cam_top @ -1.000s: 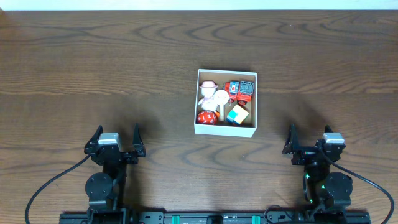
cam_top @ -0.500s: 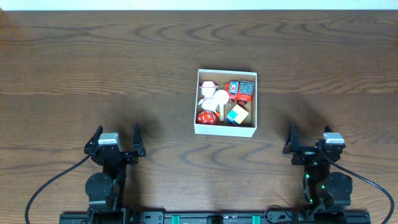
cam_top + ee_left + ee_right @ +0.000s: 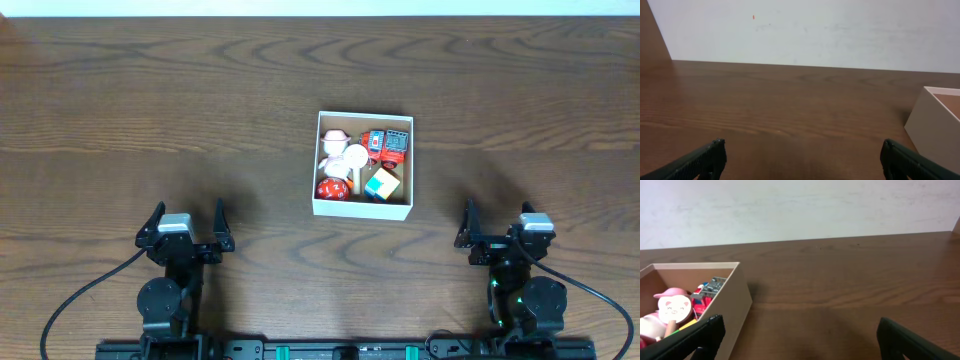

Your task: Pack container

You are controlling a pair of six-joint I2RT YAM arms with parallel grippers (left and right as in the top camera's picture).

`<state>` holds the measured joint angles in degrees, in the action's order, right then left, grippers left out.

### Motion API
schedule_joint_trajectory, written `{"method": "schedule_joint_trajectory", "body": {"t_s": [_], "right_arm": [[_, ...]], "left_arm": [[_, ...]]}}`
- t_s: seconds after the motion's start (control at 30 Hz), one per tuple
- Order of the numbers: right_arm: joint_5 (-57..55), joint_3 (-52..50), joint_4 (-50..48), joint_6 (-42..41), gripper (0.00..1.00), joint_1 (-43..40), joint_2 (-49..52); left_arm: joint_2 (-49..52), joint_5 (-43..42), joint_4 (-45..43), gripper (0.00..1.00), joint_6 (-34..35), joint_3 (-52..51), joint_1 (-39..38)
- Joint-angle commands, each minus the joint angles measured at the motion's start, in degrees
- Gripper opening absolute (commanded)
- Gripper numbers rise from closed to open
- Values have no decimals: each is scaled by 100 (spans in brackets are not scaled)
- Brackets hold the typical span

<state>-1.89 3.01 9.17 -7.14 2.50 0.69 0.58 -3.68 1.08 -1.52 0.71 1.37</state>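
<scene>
The black two-finger left hand [image 3: 188, 213] sits low on its arm, which is folded over its base, with its fingers [image 3: 705, 159] spread wide and empty. The black two-finger right hand [image 3: 497, 214] mirrors it, its fingers [image 3: 697, 336] equally wide apart and level, pointing forward.

Matt cardboard container [image 3: 362, 207] – toys probably glossy plastic – on smooth wood-grain table [image 3: 150, 120].

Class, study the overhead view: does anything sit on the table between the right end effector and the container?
Nothing visible does. Only wooden table lies between the right end effector and the container.
</scene>
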Motion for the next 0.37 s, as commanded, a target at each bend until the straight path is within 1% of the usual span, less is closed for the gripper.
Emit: {"method": "schedule_joint_trajectory", "body": {"t_s": [0.0, 0.33], "right_arm": [[24, -46, -7, 57, 99, 46, -35], [24, -46, -7, 57, 99, 46, -35]], "left_arm": [[-24, -17, 262, 98, 4, -48, -17], [-24, -20, 262, 98, 4, -48, -17]]}}
